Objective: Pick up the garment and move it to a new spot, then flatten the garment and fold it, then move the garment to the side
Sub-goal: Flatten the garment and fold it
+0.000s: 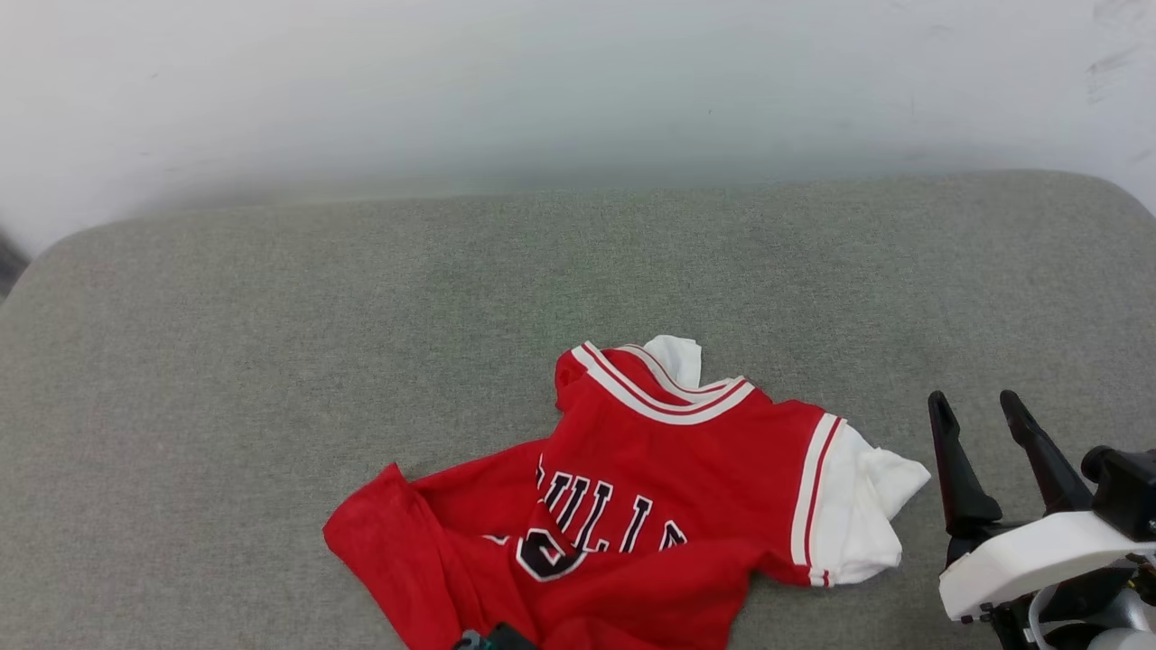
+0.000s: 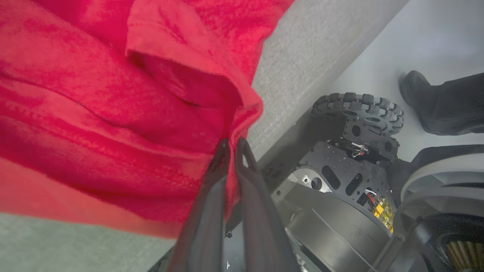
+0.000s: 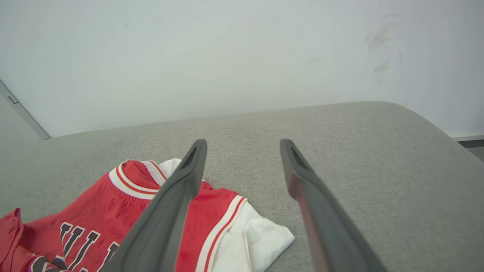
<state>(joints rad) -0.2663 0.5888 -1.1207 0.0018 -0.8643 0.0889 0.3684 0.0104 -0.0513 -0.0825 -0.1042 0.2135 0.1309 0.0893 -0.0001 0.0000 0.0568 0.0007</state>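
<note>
On the grey cushion (image 1: 271, 361) before me the red jersey (image 1: 650, 487) lay crumpled near the front edge. Its striped collar was turned toward the pale wall (image 1: 542, 90), and one white sleeve (image 1: 862, 506) spread out to my right. Black letters outlined in white ran across the chest, partly lost in the folds, and the lower part was bunched toward my left. My left gripper (image 2: 232, 145) was clenched on a fold of the jersey's red cloth at the cushion's near edge, the cloth pinched between the two dark fingers. My right gripper (image 3: 244, 143) hung released, its fingers spread wide with nothing between them, just to the right of the white sleeve and apart from it. Past the cushion's edge, my left wrist view looked down on one of my knobbly black wheels (image 2: 359, 109). Beyond it, on the pale floor (image 2: 416, 37), was a person's dark shoe (image 2: 427, 102).
</note>
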